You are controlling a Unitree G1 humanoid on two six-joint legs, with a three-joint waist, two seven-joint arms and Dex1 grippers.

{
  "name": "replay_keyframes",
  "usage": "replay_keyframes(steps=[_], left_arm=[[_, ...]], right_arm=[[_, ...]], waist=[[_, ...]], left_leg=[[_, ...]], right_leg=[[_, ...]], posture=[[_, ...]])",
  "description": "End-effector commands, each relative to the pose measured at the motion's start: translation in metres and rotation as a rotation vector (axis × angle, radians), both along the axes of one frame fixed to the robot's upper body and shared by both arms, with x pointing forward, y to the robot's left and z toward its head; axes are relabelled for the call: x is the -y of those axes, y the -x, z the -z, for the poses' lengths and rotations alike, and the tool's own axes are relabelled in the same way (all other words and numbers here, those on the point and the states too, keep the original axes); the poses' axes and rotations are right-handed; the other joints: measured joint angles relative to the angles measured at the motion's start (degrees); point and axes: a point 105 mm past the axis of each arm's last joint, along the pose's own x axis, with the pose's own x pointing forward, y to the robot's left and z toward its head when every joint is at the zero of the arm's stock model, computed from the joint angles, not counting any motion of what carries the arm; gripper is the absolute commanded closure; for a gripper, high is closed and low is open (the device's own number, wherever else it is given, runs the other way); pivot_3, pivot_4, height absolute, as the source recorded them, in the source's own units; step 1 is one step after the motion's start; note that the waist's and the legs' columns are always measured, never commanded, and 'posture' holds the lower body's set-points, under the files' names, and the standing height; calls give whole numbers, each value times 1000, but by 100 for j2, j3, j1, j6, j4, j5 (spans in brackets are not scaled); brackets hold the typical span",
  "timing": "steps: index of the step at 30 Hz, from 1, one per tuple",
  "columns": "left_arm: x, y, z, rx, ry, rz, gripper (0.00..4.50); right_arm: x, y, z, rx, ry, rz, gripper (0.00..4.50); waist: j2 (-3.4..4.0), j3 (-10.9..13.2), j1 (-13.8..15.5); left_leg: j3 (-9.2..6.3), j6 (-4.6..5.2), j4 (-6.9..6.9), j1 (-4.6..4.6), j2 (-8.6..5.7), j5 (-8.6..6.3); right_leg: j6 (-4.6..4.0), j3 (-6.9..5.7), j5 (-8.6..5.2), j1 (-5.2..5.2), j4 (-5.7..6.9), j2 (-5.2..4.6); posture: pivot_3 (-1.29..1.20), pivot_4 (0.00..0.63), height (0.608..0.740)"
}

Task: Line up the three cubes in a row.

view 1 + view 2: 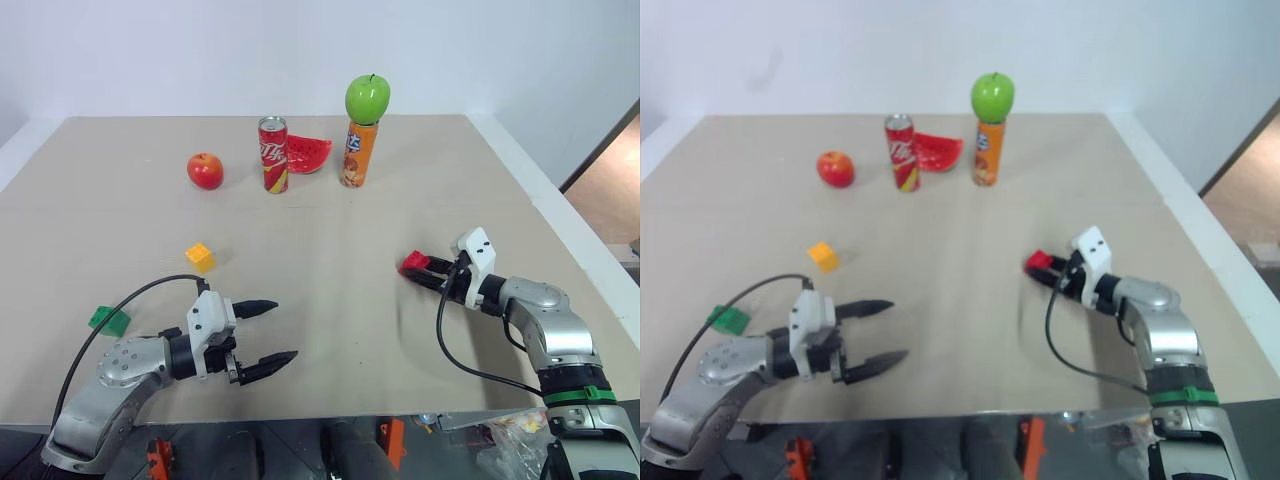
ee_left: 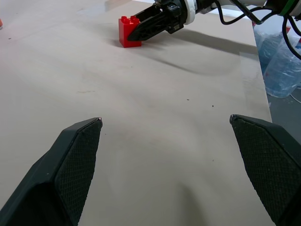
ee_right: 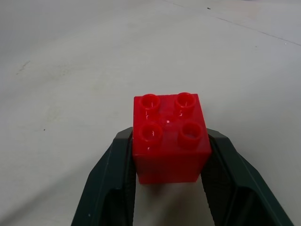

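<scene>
My right gripper (image 3: 170, 188) clamps the small red studded plastic cube (image 3: 170, 139), apparently resting on the bench (image 1: 330, 250). The yellow-orange cube (image 1: 200, 257) and green cube (image 1: 108, 320) lie well leftward, near my wide-open left gripper (image 1: 268, 332).

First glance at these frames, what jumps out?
The green apple balanced on top of the orange bottle at the table's far side, beside a red can. Nearer, the right hand is shut on the red cube, while the left hand hovers open.
</scene>
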Motion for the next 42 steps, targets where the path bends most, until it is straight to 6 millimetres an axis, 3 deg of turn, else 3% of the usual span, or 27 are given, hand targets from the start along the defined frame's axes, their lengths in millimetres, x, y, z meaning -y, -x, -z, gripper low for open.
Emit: replay_keyframes(steps=[1,8,12,19,27,32,42], left_arm=[[4,1,-6,24,12,12,0],[3,-1,-5,24,14,-5,0],[0,-3,-4,23,17,-36,0],[-8,-9,0,35,13,-119,0],[-24,-10,8,37,7,-271,0],[-34,-6,7,17,51,-344,0],[-45,3,10,-9,50,-330,0]], right_arm=[[1,-3,-12,48,6,1,2659],[-1,-5,-21,70,6,-10,2659],[-11,-5,-36,98,7,-61,2659],[-49,-1,-60,137,36,-232,2659],[-118,18,-44,70,83,-512,2659],[-149,29,-40,58,113,-668,2659],[-162,24,-39,61,176,-782,2659]], waist=[[0,0,0],[0,0,0],[1,1,-1],[2,2,-1],[3,2,1],[4,2,0],[4,2,3]], left_leg=[[0,0,0,0,0,0],[0,0,0,0,0,0],[0,0,0,0,0,0],[-2,0,0,0,2,0],[-3,0,0,1,4,0],[-2,0,1,-2,2,0],[-2,0,2,-1,2,0]], right_leg=[[0,0,0,0,0,0],[0,0,0,0,0,0],[0,0,0,0,0,1],[-1,-1,0,0,1,1],[-2,-3,-1,-1,1,1],[-1,-3,0,-2,1,-5],[-6,-9,-1,-3,1,-4]], posture=[[0,150,740],[0,150,740],[0,150,740],[0,150,740],[0,150,740],[0,150,740],[0,150,740]])
